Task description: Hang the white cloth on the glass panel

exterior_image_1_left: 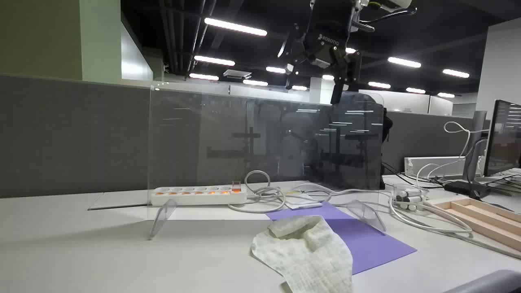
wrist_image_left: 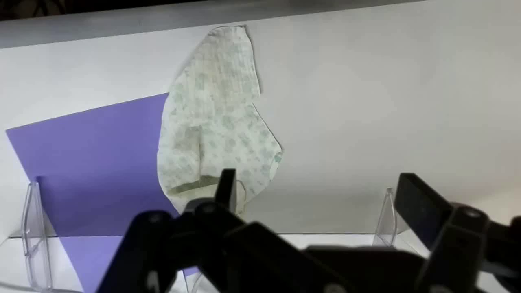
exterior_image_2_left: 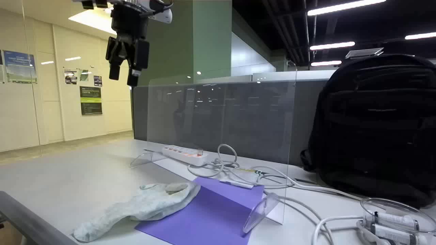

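Desk (exterior_image_1_left: 81,252) w/ grey partition (exterior_image_1_left: 73,138) behind. Fingers (wrist_image_left: 421,207) apart, nothing held; glass panel (exterior_image_1_left: 266,150) poss. tipped if cloth (wrist_image_left: 215,118) is carried too low.

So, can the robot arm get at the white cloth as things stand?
Probably yes: the gripper hangs open overhead and nothing visible covers the white cloth, though the glass panel nearby may need avoiding.

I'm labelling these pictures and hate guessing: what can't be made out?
White cloth: lower end partly behind the hand in the wrist view.
Purple sheet: partly hidden under the white cloth in all views.
Monitor: right side cut off by the right edge in an exterior view.
Black-and-green poster: print too small to read in an exterior view.
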You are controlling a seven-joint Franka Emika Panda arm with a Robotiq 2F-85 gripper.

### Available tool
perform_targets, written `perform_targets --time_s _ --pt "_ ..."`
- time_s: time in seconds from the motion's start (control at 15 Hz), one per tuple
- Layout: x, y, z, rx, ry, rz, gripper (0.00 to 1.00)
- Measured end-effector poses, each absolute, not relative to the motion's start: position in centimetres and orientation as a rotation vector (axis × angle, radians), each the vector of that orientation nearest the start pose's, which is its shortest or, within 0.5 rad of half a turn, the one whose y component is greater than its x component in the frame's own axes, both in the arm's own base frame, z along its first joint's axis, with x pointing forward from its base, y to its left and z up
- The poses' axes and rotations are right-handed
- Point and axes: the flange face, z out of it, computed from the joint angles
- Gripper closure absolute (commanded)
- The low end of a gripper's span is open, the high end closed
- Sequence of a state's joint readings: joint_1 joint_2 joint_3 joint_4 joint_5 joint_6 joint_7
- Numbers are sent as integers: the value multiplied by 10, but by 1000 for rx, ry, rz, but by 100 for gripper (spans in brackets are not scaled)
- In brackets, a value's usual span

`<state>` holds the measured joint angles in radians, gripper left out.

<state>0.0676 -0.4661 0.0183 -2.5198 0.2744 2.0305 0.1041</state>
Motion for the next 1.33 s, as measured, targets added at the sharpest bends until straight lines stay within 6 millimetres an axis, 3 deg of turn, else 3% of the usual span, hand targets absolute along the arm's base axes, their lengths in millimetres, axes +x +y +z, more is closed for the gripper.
perform_targets --time_s 0.93,1.33 --pt "395 53 437 -2919 195 27 0" --pt "402 55 412 -3011 188 -136 0"
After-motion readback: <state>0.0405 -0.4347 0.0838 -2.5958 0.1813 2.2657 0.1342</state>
